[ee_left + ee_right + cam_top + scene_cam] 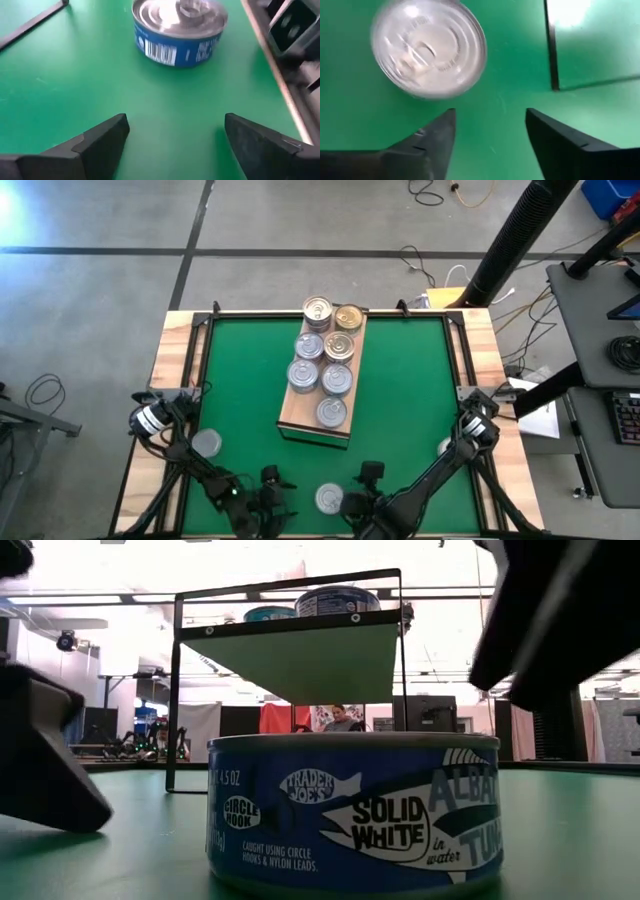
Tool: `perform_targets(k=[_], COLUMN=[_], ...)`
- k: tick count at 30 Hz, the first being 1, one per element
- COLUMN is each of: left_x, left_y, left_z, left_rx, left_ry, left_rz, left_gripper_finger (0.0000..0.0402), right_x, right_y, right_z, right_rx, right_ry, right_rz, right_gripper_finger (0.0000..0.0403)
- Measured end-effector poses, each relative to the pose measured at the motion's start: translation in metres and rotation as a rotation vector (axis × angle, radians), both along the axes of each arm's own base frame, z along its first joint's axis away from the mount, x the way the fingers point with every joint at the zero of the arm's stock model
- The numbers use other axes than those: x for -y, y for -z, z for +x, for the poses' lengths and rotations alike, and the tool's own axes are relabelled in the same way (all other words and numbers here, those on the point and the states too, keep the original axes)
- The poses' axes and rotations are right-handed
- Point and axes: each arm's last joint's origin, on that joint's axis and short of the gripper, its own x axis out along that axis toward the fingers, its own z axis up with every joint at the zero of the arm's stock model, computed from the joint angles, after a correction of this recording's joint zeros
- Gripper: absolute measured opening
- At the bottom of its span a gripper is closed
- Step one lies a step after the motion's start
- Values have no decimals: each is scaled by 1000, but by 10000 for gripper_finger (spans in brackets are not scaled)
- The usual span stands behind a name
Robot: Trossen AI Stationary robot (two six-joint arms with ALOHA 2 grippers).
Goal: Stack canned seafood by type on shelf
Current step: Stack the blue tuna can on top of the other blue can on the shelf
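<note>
A blue tuna can with a silver pull-tab lid (329,499) stands on the green table near its near edge; the low view shows it close up (355,810). My left gripper (272,480) is open, low on the table to the can's left, with the can (180,30) ahead of its fingers (175,125). My right gripper (368,473) is open, above and just right of the can (427,47), pointing down (490,117). The wooden shelf (300,415) at mid-table carries several cans, one of them gold-topped (348,317).
Another silver-topped can (207,443) stands on the table's left side, by my left arm. A third (445,447) shows partly behind my right arm. The shelf's dark frame (175,690) rises behind the near can. The wooden table frame (175,350) rims the green surface.
</note>
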Motion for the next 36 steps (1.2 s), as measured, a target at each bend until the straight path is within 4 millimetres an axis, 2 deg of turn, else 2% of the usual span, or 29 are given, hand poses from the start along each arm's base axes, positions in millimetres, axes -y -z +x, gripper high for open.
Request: perform_targets(k=[6,15,21,24,30,36], left_x=[-10,-8,-1,-4,-15,-18], left_y=[10,16,21,21,19,19], left_z=[-8,-2,13,21,36,41], left_rx=[108,182,227,258,260,264], left_ry=[4,-33,-105,-176,-215,-224], left_rz=[-124,-126,-96,-84,-82,-61], left_gripper_finger=[324,324,324,324,324,324], right_x=[1,-15,-24,-23,-2,15], right_y=[10,45,68,77,93,99], right_z=[-25,-39,-29,-23,-12,-6], right_rx=[-80,142,398,507,653,711], right_ry=[88,163,70,16,29,30], right_rz=[-69,33,142,172,158,150], right_gripper_finger=[303,382,399,400,400,400])
